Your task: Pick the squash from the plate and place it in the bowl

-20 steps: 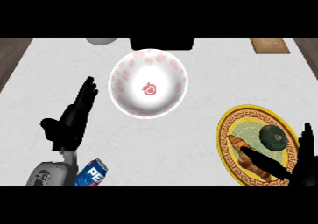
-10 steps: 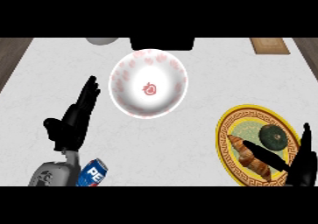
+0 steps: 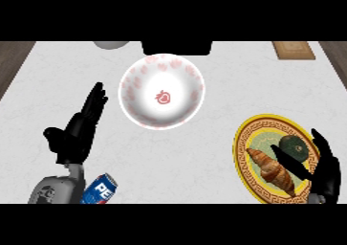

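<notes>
Right hand (image 3: 322, 168) open beside the squash (image 3: 295, 147) — on the plate (image 3: 250, 135).

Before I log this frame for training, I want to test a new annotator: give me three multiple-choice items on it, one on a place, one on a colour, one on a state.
1. Where does the squash lie?
A. in the bowl
B. on the plate beside a croissant
C. on the bare counter

2. What colour is the plate's rim?
A. plain white
B. blue
C. gold with a dark pattern

3. How is the right hand now?
A. open, fingers straight, beside the squash
B. curled round the squash
C. resting inside the bowl

Answers:
1 B: the dark green squash sits on the plate next to the croissant, while the bowl holds nothing.
2 C: a gold band with a dark pattern rings the plate.
3 A: its fingers are extended over the plate's right side, nothing gripped.
</notes>
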`<state>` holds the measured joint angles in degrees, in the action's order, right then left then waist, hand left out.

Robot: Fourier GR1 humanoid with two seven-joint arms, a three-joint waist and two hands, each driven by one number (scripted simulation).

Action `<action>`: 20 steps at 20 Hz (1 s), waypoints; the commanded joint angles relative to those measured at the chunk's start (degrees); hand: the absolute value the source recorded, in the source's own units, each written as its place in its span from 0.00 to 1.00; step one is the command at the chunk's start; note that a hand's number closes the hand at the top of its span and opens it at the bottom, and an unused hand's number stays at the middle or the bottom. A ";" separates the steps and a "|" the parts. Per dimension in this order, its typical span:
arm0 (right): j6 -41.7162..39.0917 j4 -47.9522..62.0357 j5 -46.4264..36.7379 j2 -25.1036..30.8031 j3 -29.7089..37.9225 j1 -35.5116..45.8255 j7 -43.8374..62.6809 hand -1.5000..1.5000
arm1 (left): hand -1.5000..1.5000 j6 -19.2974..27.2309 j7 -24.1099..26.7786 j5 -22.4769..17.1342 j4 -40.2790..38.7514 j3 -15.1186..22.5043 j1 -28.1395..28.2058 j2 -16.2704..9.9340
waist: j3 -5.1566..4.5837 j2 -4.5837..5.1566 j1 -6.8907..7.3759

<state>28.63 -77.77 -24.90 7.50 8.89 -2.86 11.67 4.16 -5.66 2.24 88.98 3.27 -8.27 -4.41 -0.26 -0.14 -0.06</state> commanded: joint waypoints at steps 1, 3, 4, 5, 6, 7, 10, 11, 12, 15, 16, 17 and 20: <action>-2.42 4.29 -2.96 0.45 -3.86 1.55 -2.64 1.00 | 0.50 -0.79 2.56 -0.58 -0.11 -0.19 2.42 0.24 | 0.26 0.18 0.39; -1.92 6.56 -5.79 2.02 -4.39 2.36 -3.70 1.00 | 0.50 0.54 -0.98 0.62 2.33 0.97 0.79 0.99 | 0.27 0.16 0.34; -2.13 8.52 -5.89 2.40 -3.95 4.25 -3.48 1.00 | 0.50 -1.31 4.06 -0.82 -1.50 -0.85 1.56 0.15 | 0.25 0.22 0.28; -0.80 8.36 -7.14 1.46 -4.86 3.40 -4.31 1.00 | 0.50 -2.56 1.91 -2.05 -1.70 -1.92 0.85 -0.89 | 0.26 0.20 0.21; -0.48 6.99 -7.24 -0.24 -6.03 2.28 -4.06 1.00 | 0.50 0.64 4.20 1.90 -3.27 0.89 0.97 1.71 | 0.25 0.18 0.04; -0.84 9.90 -5.14 -0.05 -4.70 3.69 -6.61 1.00 | 0.50 -0.02 0.87 0.40 -1.38 -0.16 -0.09 1.00 | 0.28 0.18 0.17; -11.74 4.24 -7.04 -2.84 -17.56 5.80 -8.78 1.00 | 0.50 -1.05 0.61 0.26 -0.96 0.89 -0.23 0.86 | 0.24 0.18 2.43; -15.55 3.35 -7.54 -4.01 -22.41 6.81 -10.92 1.00 | 0.50 -1.99 1.46 -0.11 -0.92 1.43 -0.39 0.92 | 0.17 0.18 4.24; -19.15 3.67 -8.07 -4.93 -26.72 7.79 -12.65 1.00 | 0.50 -1.75 0.64 -0.07 -0.56 1.96 -1.67 1.60 | 0.26 0.37 6.11; -28.39 2.88 -7.29 -7.26 -38.58 11.61 -16.68 1.00 | 0.50 -3.32 0.93 -0.16 -1.56 3.48 -2.64 1.93 | 0.28 1.00 9.73; -30.84 2.99 -7.34 -7.30 -42.34 11.69 -17.33 1.00 | 0.50 -3.23 0.76 0.35 -1.98 3.73 -2.30 1.78 | 0.27 0.83 8.84; -33.10 1.92 -5.36 -7.33 -45.31 12.42 -17.20 1.00 | 0.50 -2.87 0.76 0.56 -2.18 3.55 -2.90 1.85 | 0.29 0.67 7.46; -33.69 -4.32 0.50 -7.39 -53.60 13.26 -18.66 1.00 | 0.50 -0.50 0.40 1.26 -2.64 2.47 -2.10 2.45 | 0.33 0.18 3.95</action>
<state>-0.37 -78.54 -29.16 1.77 -33.22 9.18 -4.68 2.37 -4.86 2.87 87.07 5.79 -10.50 -2.70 -0.45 -0.09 5.73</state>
